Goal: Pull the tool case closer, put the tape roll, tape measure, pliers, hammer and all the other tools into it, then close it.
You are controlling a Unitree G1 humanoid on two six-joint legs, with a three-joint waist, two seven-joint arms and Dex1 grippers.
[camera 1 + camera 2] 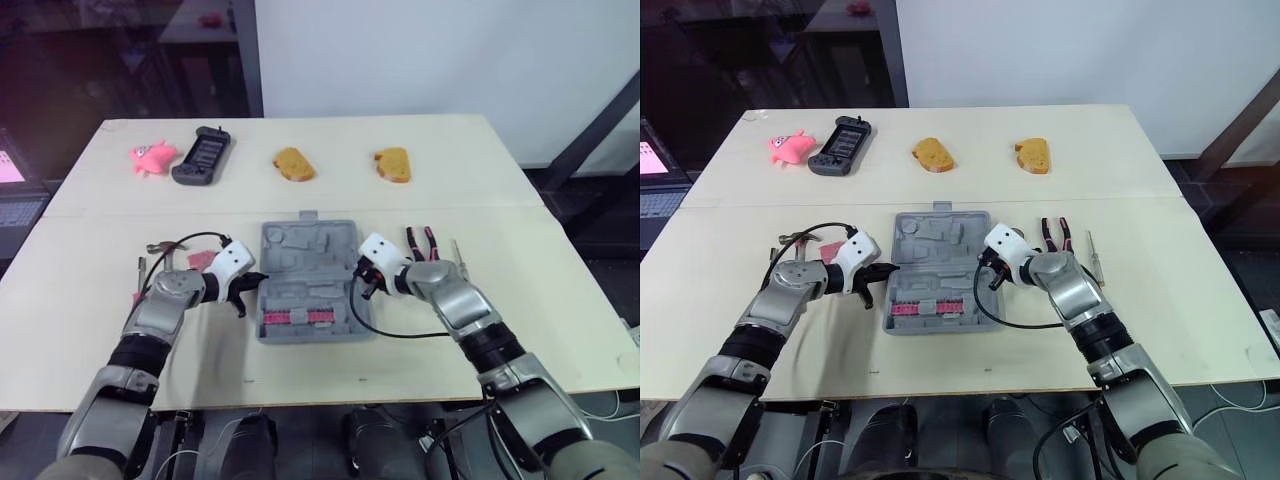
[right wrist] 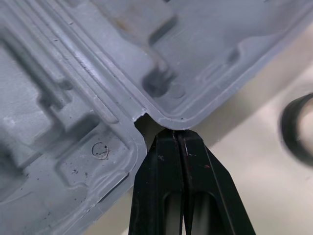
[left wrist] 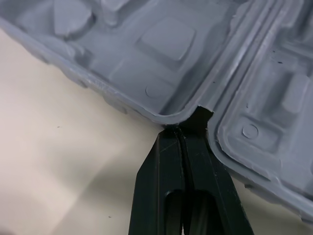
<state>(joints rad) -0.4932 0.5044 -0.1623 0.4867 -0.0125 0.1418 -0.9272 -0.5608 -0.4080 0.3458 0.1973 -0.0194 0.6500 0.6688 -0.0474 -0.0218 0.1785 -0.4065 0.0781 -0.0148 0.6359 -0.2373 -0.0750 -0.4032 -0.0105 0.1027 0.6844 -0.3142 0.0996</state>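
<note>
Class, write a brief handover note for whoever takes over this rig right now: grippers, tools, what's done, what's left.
Left gripper: shut, tips at the hinge notch on the tool case's left side.
Right gripper: shut, at the notch on its right side.
The case lies open between the arms.
Pliers and screwdriver lie on the table right of it. What looks like the hammer lies to its left.
Done: none of these packed.
Left: load the tools, close the case.

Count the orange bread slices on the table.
2. The left bread slice lies on the far half of the table, beyond the open tool case; the right bread slice lies apart, to its right. None seems hidden.
</note>
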